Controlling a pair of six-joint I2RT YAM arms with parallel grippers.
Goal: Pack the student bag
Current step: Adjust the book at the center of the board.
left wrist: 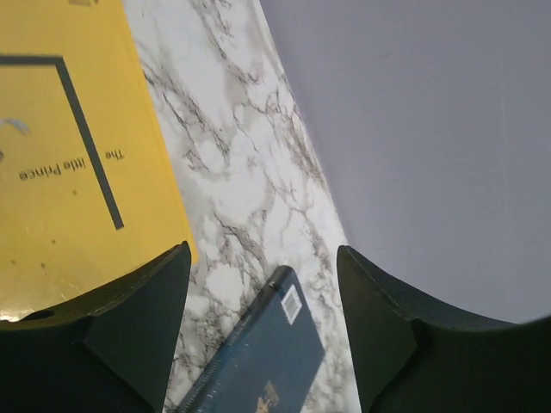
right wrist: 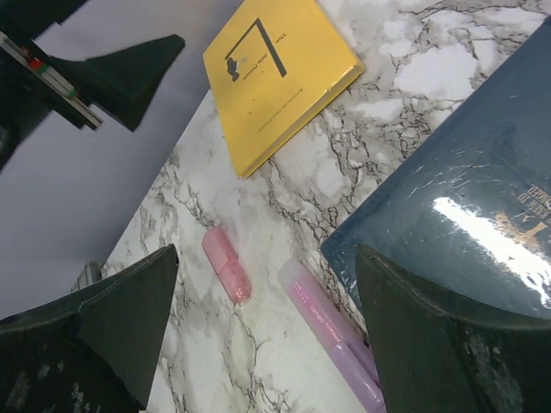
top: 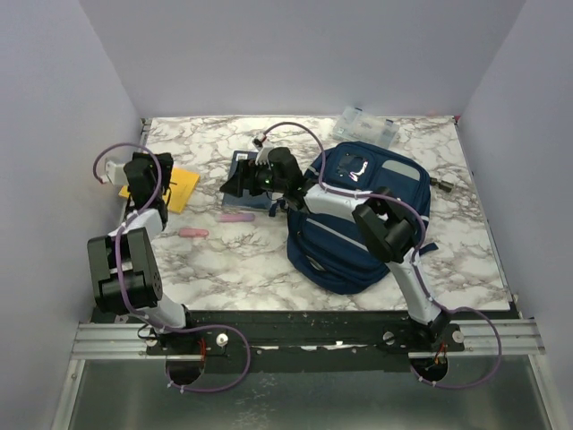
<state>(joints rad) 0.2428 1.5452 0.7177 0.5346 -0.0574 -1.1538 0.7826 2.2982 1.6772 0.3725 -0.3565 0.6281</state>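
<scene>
The student bag [top: 358, 215], navy with grey stripes, lies flat on the right half of the marble table. My right gripper [top: 237, 185] reaches left past it and hovers open [right wrist: 267, 284] over a purple highlighter [right wrist: 331, 344] and a pink highlighter [right wrist: 226, 264]. Its right finger [right wrist: 448, 344] stands over the corner of a dark blue book [right wrist: 465, 206]. At the far left, my left gripper [top: 164, 179] is open [left wrist: 263, 275] with nothing between its fingers. Its left finger [left wrist: 138, 327] stands over the edge of a yellow book [left wrist: 69, 146]. The dark blue book [left wrist: 258, 361] shows farther off between the fingers.
A clear plastic compartment box [top: 365, 125] stands at the back behind the bag. A small dark object [top: 443, 184] lies near the right edge. Grey walls close in the table on the left, back and right. The pink highlighter [top: 192, 233] and purple highlighter [top: 237, 217] lie mid-table.
</scene>
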